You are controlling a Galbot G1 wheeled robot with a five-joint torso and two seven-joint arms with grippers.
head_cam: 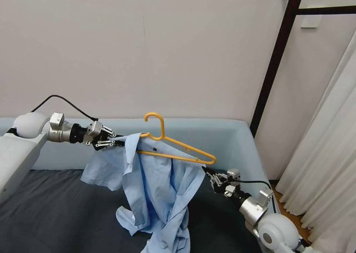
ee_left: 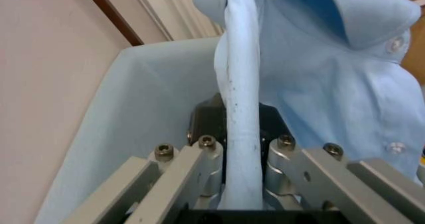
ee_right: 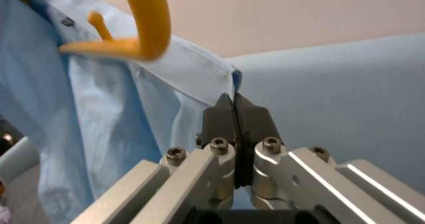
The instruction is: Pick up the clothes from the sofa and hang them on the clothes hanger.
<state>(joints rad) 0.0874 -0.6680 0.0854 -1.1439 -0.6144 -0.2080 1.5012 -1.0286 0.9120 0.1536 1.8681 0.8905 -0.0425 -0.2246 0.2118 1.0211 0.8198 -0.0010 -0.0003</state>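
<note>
With the left pincer (head_cam: 117, 142) and right pincer (head_cam: 212, 177) both clamped on the shirt (head_cam: 161, 189), spread it evenly so the hanger (head_cam: 179, 148) sits level under the collar.

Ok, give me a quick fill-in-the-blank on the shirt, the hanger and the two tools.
The left tool is ___ on a fold of the shirt.
The shirt is light ___.
The yellow hanger tilts: its end by the right tool sits ___ than its hook.
Missing: shut; blue; lower.
</note>
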